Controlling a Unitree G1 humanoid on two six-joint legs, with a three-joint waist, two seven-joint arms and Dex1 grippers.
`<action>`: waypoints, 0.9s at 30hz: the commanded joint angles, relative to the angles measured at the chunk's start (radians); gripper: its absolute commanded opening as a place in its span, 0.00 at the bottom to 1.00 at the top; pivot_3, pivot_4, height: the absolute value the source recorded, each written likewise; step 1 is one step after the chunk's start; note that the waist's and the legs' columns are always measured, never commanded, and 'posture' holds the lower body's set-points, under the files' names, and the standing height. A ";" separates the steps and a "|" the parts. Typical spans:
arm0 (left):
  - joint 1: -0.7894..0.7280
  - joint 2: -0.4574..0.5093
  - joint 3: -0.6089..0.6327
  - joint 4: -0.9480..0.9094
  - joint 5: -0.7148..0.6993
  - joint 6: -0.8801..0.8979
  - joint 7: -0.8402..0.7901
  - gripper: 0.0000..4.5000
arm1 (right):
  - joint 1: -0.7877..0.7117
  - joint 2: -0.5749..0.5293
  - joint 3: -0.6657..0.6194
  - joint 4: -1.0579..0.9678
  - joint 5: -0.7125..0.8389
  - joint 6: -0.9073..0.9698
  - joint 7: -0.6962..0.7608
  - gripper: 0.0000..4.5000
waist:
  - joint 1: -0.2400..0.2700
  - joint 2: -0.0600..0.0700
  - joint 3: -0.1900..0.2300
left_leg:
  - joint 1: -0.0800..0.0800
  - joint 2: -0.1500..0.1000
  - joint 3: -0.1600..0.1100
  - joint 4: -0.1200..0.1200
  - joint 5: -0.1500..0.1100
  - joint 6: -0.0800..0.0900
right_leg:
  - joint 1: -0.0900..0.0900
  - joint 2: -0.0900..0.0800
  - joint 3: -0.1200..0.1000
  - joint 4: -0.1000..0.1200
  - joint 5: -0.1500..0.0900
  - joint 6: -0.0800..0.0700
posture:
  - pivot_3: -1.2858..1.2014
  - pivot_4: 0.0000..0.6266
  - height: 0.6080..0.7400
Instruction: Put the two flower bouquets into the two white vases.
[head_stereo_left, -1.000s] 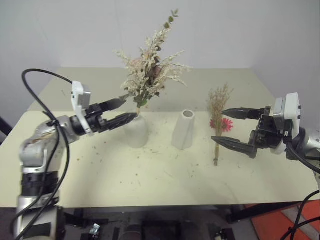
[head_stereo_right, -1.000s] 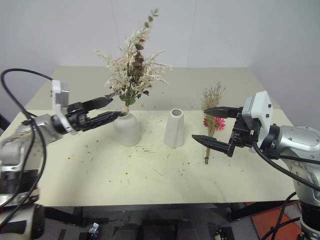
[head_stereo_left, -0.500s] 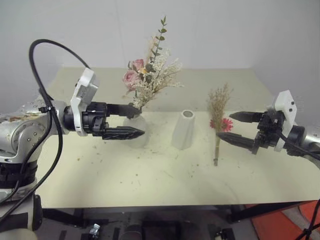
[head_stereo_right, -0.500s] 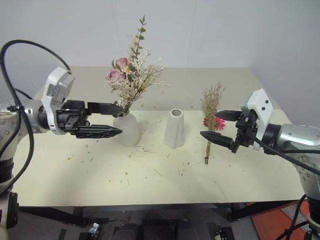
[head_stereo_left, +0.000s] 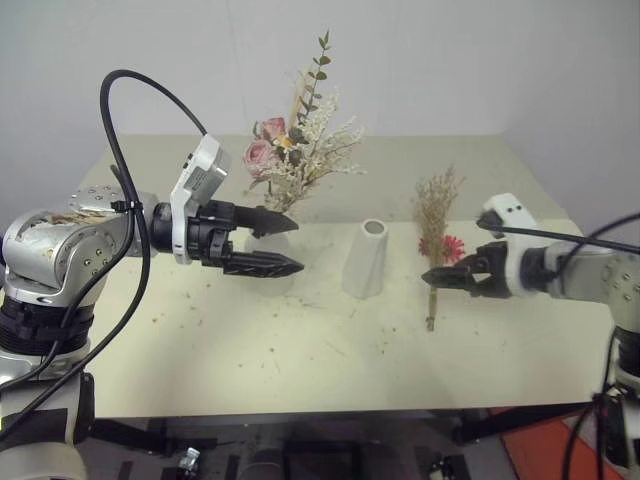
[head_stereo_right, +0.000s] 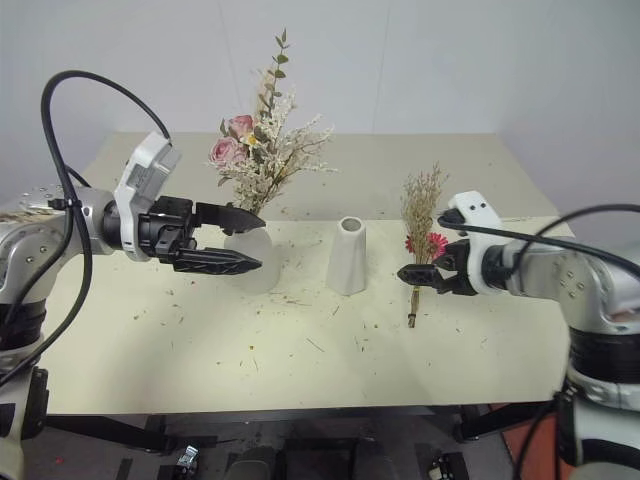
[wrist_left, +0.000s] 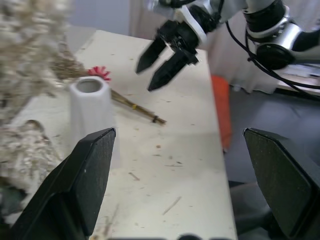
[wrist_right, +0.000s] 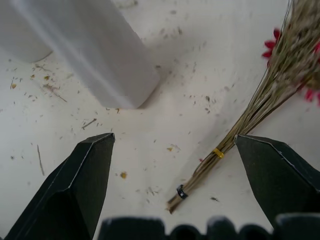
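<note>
The fuller bouquet (head_stereo_left: 300, 150) of cream grasses and pink roses stands in the squat white vase (head_stereo_right: 266, 282). My left gripper (head_stereo_left: 291, 242) is open and empty just in front of that vase, hiding most of it. The taller white vase (head_stereo_left: 366, 258) stands empty at mid-table. To its right, the slim tan bouquet (head_stereo_left: 436, 215) with red daisies lies flat on the table. My right gripper (head_stereo_right: 404, 273) is open, low over that bouquet's stems (wrist_right: 235, 137), which show between its fingers (wrist_right: 85, 180) without touching them.
Dried bits of plant litter the cream table (head_stereo_left: 300, 350). A white wall rises behind it. An orange patch of floor (head_stereo_left: 560, 440) shows past the table's front right corner. Black cables loop over both arms.
The fuller bouquet has turned about in the squat vase, so its pink roses now show at the left. My left gripper has swung right, across the vase's front. My right gripper has rolled and dropped toward the slim bouquet's stems.
</note>
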 joint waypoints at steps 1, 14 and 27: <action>-0.013 0.003 0.045 -0.044 -0.004 0.008 0.055 0.99 | -0.042 0.022 0.026 0.059 -0.071 0.028 -0.087 1.00 | 0.002 0.000 0.000 | 0.000 0.000 0.000 0.000 0.000 0.000 | 0.000 0.000 0.000 0.000 0.000 0.000 | 0.52 0.24 1.00; 0.101 -0.003 0.102 -0.188 -0.026 -0.050 0.110 1.00 | -0.090 0.138 0.227 0.345 -0.273 -0.183 -0.060 0.64 | -0.006 0.000 0.000 | 0.000 0.000 0.000 0.000 0.000 0.000 | 0.000 0.000 0.000 0.000 0.000 0.000 | 0.52 0.24 1.00; 0.184 0.024 0.155 -0.230 -0.024 -0.069 0.124 1.00 | -0.072 0.140 0.136 0.407 -0.360 -0.227 -0.074 0.01 | -0.018 0.000 0.000 | 0.000 0.000 0.000 0.000 0.000 0.000 | 0.000 0.000 0.000 0.000 0.000 0.000 | 0.52 0.24 1.00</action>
